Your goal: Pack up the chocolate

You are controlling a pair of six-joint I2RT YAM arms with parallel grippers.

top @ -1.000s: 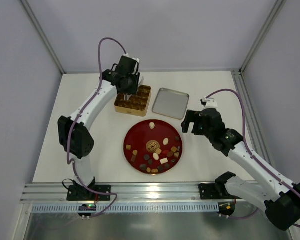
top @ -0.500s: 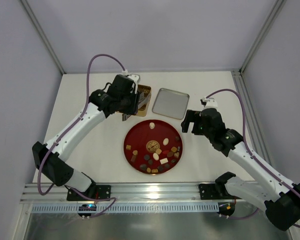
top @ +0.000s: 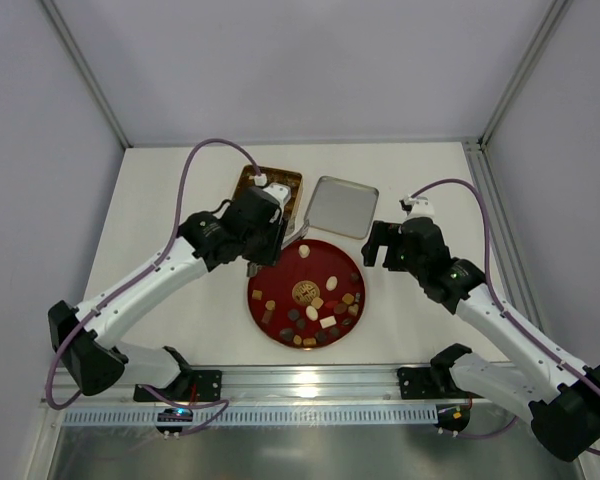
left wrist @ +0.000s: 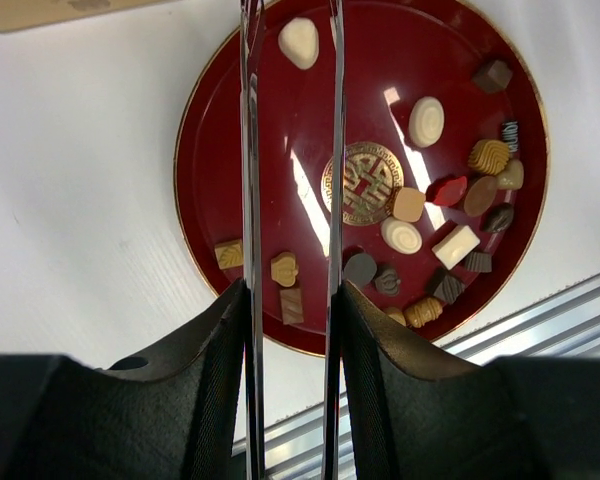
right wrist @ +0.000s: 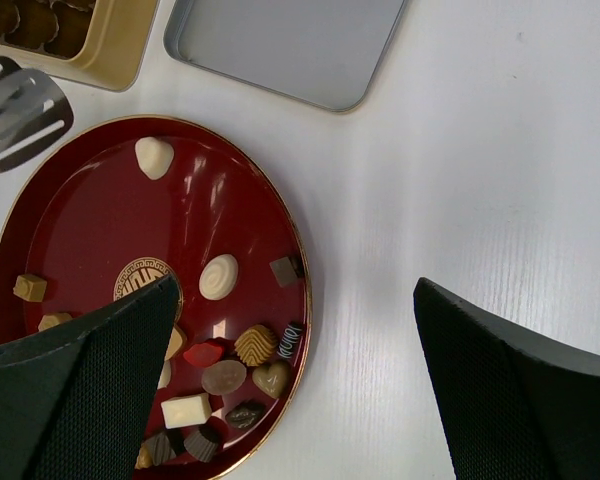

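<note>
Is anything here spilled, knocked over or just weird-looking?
Nothing stands out. Every small chocolate I can see lies on the round dark-red plate or in the square gold tin; none is on the white table. The grey metal lid lies flat beside the tin. The left gripper holds metal tongs near the plate's far rim.

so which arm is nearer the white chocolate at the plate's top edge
Left. The left fingers, holding tongs, hang just beside the white chocolate; the right fingers sit beyond the plate's right rim.
</note>
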